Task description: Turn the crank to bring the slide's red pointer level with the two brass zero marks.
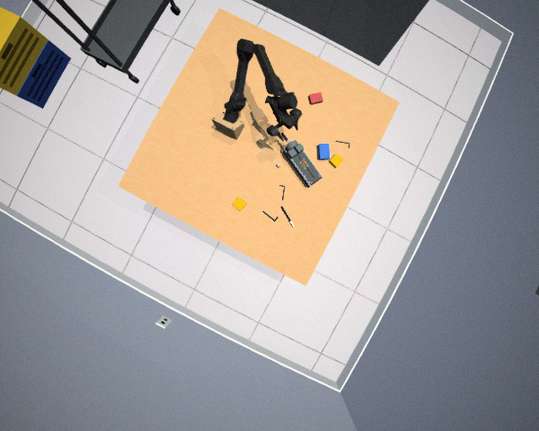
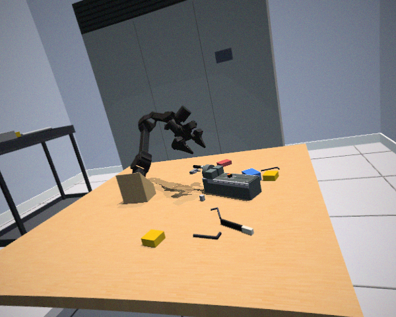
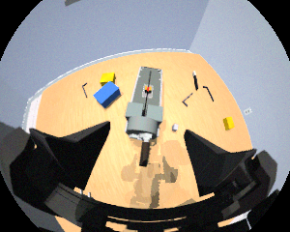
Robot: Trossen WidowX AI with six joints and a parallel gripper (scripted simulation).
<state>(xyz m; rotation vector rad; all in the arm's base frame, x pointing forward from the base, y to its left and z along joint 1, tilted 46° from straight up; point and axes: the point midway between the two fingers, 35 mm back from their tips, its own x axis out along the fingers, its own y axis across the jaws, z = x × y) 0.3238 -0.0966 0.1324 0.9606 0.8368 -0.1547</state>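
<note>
The dark grey machine (image 1: 313,173) (image 2: 229,189) (image 3: 155,102) stands on the table, a round grey housing (image 3: 142,126) at its end nearer the arm. The red pointer (image 1: 304,162) (image 2: 229,175) (image 3: 148,89) sits on the slide, about midway along the top. The brass zero marks are too small to tell, so its level against them cannot be read. The crank's black handle (image 2: 197,166) (image 3: 144,154) sticks out from the housing end towards the arm. My gripper (image 1: 287,129) (image 2: 198,150) (image 3: 148,129) is open and empty, above the handle end, with fingers apart from the machine.
A blue block (image 1: 323,151) (image 2: 251,172) (image 3: 107,95) and a yellow block (image 1: 336,160) (image 3: 107,78) lie beside the machine. A small grey cube (image 1: 278,165) (image 2: 202,197) (image 3: 175,128) lies on its other side. A red block (image 1: 315,98), another yellow block (image 1: 239,203), hex keys and a white-ended black tool (image 2: 231,225) also lie around.
</note>
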